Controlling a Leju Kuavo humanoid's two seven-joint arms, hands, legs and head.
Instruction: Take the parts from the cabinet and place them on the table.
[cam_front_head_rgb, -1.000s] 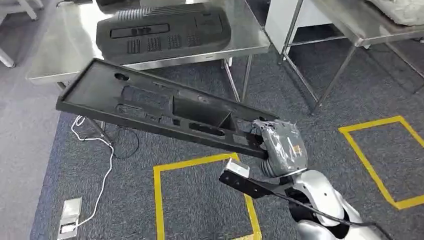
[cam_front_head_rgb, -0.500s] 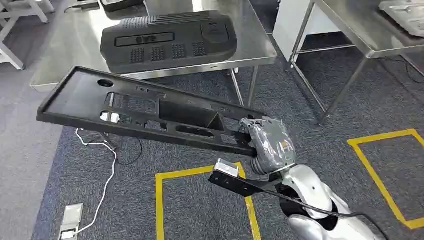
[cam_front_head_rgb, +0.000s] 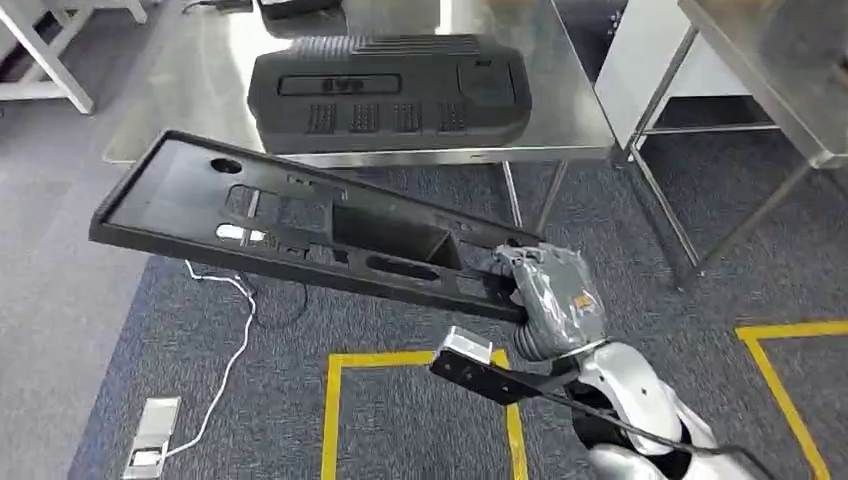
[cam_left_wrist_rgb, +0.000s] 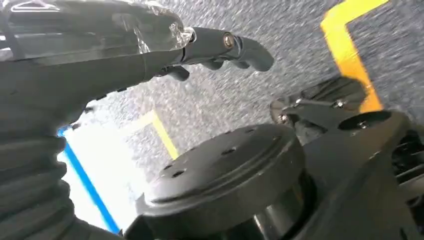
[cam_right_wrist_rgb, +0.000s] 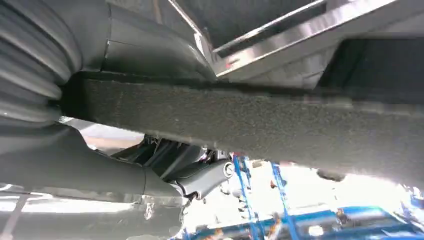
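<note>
My right hand (cam_front_head_rgb: 545, 292) grips one end of a long black plastic panel (cam_front_head_rgb: 290, 220) with several cut-outs. The panel juts out to the left, held level above the carpet in front of the steel table (cam_front_head_rgb: 180, 95). Its far end overlaps the table's front edge in the head view. A second black part (cam_front_head_rgb: 390, 90), a ribbed housing, lies on the table top. In the right wrist view the panel's rough dark edge (cam_right_wrist_rgb: 260, 125) runs across the picture below my thumb (cam_right_wrist_rgb: 100, 175). My left hand (cam_left_wrist_rgb: 150, 45) hangs over the carpet with its fingers (cam_left_wrist_rgb: 235, 47) loosely extended and nothing in them.
A second steel table (cam_front_head_rgb: 740, 90) stands to the right, with thin legs between the two. Yellow tape squares (cam_front_head_rgb: 335, 410) mark the grey carpet. A white cable (cam_front_head_rgb: 235, 340) runs to a floor socket box (cam_front_head_rgb: 150, 440) at lower left.
The whole view has shifted as I turn and step: the table and housing have slid right and nearer. The panel stays in my right hand, its far end now closer to the table's edge.
</note>
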